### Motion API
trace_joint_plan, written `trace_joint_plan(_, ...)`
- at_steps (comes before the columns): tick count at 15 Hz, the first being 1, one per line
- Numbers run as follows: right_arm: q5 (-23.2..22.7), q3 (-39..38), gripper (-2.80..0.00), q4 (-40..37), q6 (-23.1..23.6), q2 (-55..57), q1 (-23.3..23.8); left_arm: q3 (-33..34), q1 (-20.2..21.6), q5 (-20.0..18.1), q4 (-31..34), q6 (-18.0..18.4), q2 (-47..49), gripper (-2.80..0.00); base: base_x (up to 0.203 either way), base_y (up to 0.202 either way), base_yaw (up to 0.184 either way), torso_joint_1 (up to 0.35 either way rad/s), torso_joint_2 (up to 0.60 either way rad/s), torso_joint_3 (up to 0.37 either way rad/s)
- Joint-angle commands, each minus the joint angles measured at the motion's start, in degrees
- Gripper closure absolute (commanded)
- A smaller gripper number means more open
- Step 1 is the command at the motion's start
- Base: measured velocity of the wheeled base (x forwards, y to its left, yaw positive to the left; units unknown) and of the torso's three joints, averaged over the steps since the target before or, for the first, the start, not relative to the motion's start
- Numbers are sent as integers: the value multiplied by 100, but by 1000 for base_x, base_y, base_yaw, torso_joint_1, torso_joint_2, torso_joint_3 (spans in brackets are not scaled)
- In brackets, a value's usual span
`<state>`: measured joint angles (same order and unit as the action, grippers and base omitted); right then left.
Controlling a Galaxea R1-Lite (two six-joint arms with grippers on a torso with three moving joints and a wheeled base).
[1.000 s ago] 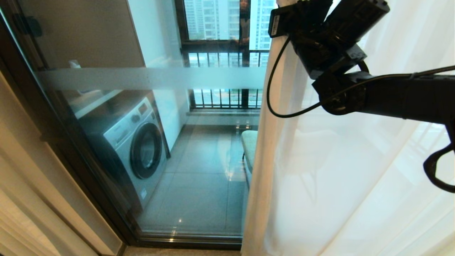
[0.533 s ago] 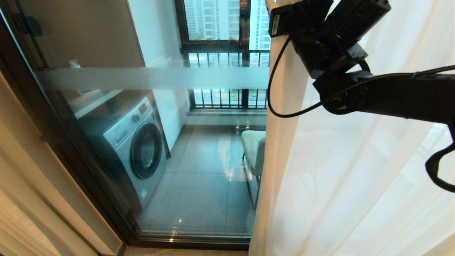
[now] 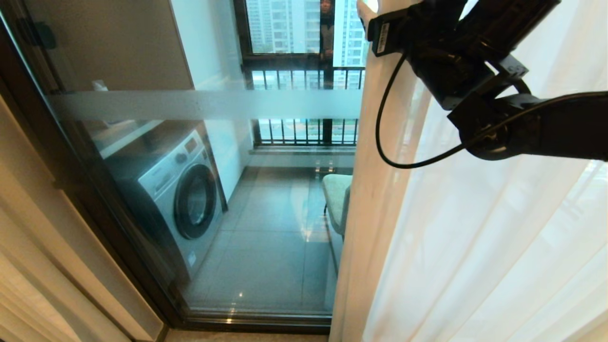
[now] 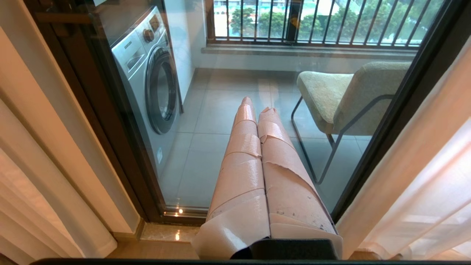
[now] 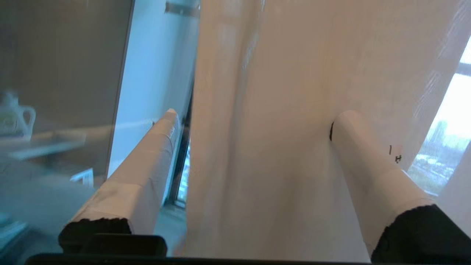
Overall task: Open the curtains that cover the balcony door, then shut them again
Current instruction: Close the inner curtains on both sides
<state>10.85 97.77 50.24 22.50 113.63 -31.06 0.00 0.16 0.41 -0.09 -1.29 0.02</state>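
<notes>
Curtains (image 3: 456,247) hang as a thin white sheer panel over the right part of the balcony door (image 3: 156,142), their bunched leading edge running down just right of the green chair (image 3: 335,199) seen through the glass. Heavier cream drapes (image 3: 28,266) stand gathered beside the door's dark frame on the far side from the sheer. Behind the glass, a washing machine (image 3: 183,190) sits against the balcony wall, and the frosted band (image 3: 204,104) crosses the pane above it.

Right gripper (image 5: 254,121) is raised high at the sheer's leading edge, its taped fingers (image 5: 147,162) spread wide: one finger lies on the glass side of the fold, the other on the room side, with the fabric edge hanging between them and not pinched. Whether either finger touches the cloth cannot be told.

Left gripper (image 4: 257,110) is held low, pointing at the foot of the door, between the cream drapes and the sheer, its two taped fingers (image 4: 243,176) pressed together on nothing
</notes>
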Motion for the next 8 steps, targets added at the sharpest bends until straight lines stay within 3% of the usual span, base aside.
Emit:
trace_joint_plan(1,5,-871,-280,58,22,-787,-7,0,2,2,0,-3,-2,0,0,0,0,0,0,0)
trace_joint_plan(8,11,-3171,-280,94,36,-2529,-216,0,2,2,0,-3,-2,0,0,0,0,0,0,0)
